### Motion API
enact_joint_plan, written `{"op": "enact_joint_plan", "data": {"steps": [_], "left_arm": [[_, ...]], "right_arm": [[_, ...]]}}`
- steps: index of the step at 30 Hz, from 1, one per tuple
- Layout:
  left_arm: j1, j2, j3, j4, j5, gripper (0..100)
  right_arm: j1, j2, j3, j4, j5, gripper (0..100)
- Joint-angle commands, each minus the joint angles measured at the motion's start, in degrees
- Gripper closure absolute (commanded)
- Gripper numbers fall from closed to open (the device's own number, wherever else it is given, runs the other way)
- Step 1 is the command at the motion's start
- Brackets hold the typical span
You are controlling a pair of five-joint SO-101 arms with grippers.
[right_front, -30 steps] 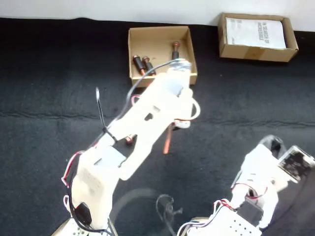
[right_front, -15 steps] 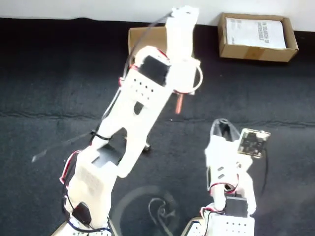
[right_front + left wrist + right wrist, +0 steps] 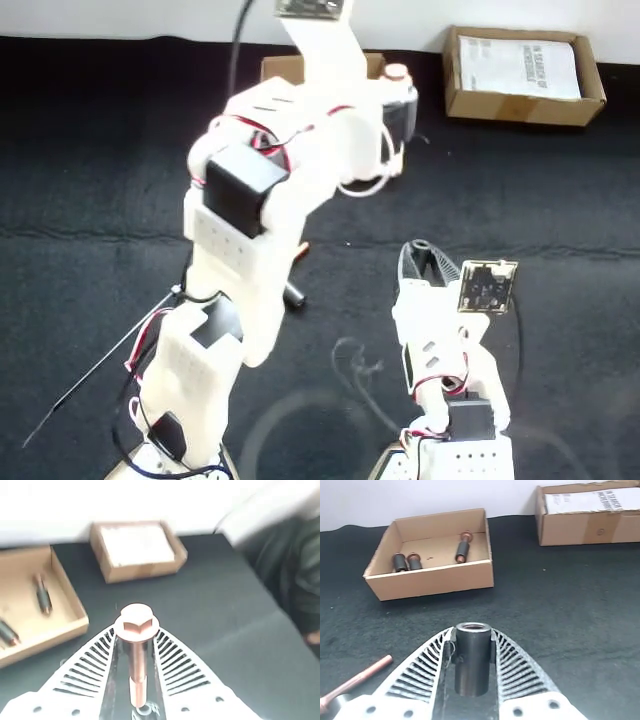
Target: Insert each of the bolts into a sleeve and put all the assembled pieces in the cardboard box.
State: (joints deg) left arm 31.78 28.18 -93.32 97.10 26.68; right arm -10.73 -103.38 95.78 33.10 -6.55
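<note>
Counted three pieces point(image 3: 463, 547) done in the box point(image 3: 427, 580) beyond the right claw point(image 3: 472, 631), saw that claw pinching a sleeve point(image 3: 472, 662) and the left claw point(image 3: 136, 630) pinching a bolt point(image 3: 137, 655), judged them unjoined, with another bolt point(image 3: 357, 679) on the desk point(image 3: 570, 605) beside the right claw.

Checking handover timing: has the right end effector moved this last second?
Yes. The right end effector shifted left, away from under the paper-filled box.

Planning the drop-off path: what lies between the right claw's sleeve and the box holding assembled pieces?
Bare black mat, per the right wrist view, from sleeve to box; a loose bolt lies off to the side.
</note>
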Motion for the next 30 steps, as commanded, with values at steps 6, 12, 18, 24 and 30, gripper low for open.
{"op": "enact_joint_plan", "data": {"steps": [6,12,18,24,30], "left_arm": [[0.48,-7.52,-1.8,3.25,-0.35,99],[0.57,-16.4,-1.27,3.43,-6.24,99],[0.57,-23.25,-1.19,3.87,-8.26,99],[0.66,-27.82,-1.1,3.96,-8.26,99],[0.75,-38.11,13.85,4.22,-10.9,99]], "right_arm": [[-3.74,-0.75,7.43,-1.27,0.18,99.2],[-3.82,-0.75,7.43,-1.27,0.18,99.2],[-3.82,-0.75,7.43,-1.19,0.18,99.2],[-3.82,-0.75,7.43,-1.1,0.18,99.2],[-3.82,-0.75,7.43,-1.01,0.18,99.2]]}}
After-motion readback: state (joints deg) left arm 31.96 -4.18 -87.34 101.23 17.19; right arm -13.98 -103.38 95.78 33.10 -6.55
